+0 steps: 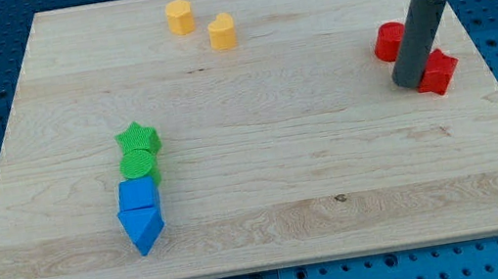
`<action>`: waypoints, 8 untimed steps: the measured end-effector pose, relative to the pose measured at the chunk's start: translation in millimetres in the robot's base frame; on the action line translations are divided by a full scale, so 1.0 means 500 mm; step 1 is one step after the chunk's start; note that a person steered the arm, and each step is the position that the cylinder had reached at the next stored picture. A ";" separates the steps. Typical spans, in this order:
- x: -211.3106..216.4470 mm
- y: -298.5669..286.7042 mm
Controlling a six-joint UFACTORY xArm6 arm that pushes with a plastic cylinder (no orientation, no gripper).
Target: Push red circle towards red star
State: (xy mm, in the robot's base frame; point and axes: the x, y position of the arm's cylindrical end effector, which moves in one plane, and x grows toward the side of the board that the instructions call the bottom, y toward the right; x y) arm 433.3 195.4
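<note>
Camera view: you see one wooden board [267, 196]; it carries every block and no container.
My tip [408, 84]: a bare rod with no jaws, standing between the two red blocks and close to both.
Red circle [389, 41]: just up-left of my tip.
Red star [438, 72]: just right of my tip.
Yellow blocks [179, 16] [222, 32]: near the view's top.
Green star [138, 136], green circle [140, 163], blue cube [138, 195], blue triangle [143, 229]: one touching column, lower left.

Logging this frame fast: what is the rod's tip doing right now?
My tip: no pincer, holds nothing; it stands between the red circle and the red star, close to both.
</note>
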 end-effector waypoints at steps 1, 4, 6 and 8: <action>-0.023 -0.060; -0.233 -0.062; -0.177 -0.008; -0.122 0.001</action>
State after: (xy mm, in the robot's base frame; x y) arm 372.5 195.9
